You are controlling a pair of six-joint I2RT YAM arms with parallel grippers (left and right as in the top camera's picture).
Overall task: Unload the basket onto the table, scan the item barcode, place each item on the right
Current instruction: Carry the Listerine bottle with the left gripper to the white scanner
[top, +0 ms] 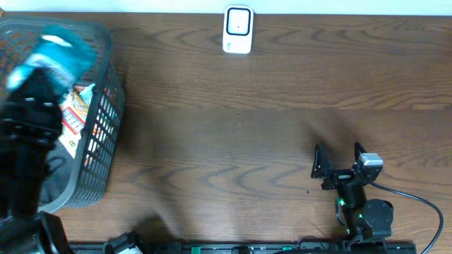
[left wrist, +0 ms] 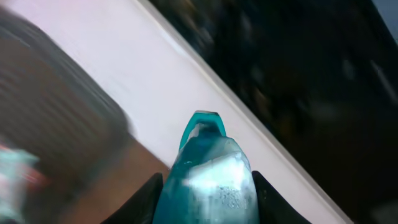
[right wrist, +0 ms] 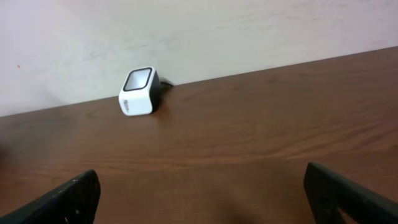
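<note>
Holding the teal shiny plastic pouch clamped above the dark grey mesh basket, the left gripper seems at the carrying step — next it must bring the pouch across to face the small white scanner — while the right gripper stands wide open.

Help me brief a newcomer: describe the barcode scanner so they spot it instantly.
Follow the brown wooden table to its far edge, by the pale wall. Near the middle stands the scanner, alone: a small white box with a dark-rimmed pale window, far from the grey basket at left.
</note>
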